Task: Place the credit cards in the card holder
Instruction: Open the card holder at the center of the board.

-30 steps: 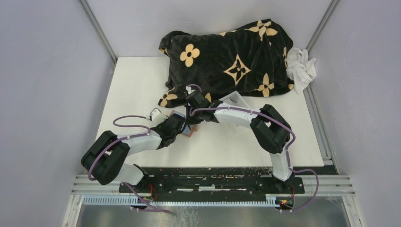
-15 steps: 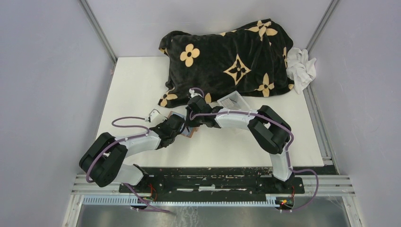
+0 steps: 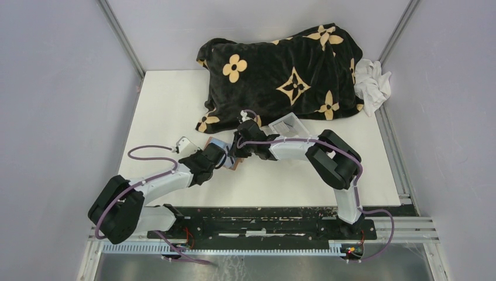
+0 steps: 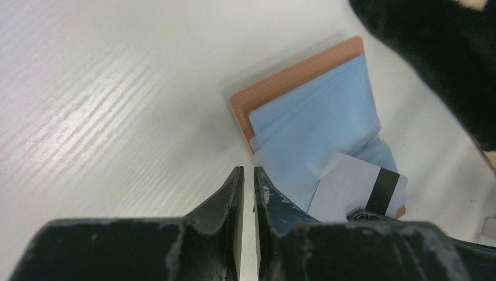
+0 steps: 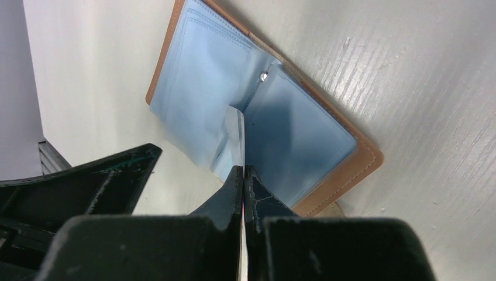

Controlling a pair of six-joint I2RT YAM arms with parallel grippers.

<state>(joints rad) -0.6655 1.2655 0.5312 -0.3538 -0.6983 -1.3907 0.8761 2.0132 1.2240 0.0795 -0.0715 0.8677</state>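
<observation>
The card holder (image 4: 304, 111) lies open on the white table, tan leather with pale blue sleeves; it also shows from above (image 3: 218, 144). A grey-silver credit card (image 4: 354, 187) with a black stripe stands at its sleeves. My right gripper (image 5: 243, 170) is shut on that credit card (image 5: 238, 137), seen edge-on, its far end among the sleeves of the card holder (image 5: 292, 134). My left gripper (image 4: 245, 171) hovers just beside the holder's near left corner, jaws a narrow gap apart with nothing between them. From above, the left gripper (image 3: 217, 158) and right gripper (image 3: 236, 153) meet over the holder.
A black blanket with tan flowers (image 3: 281, 70) covers the back of the table, close behind the holder. A clear plastic tray (image 3: 288, 124) sits beside the right arm. A white cloth (image 3: 373, 82) lies at the back right. The left arm's fingers (image 5: 88, 175) crowd the right wrist view.
My left gripper has drawn back toward the near left, off the holder, and its jaws have parted slightly. The right gripper has stayed shut on the card.
</observation>
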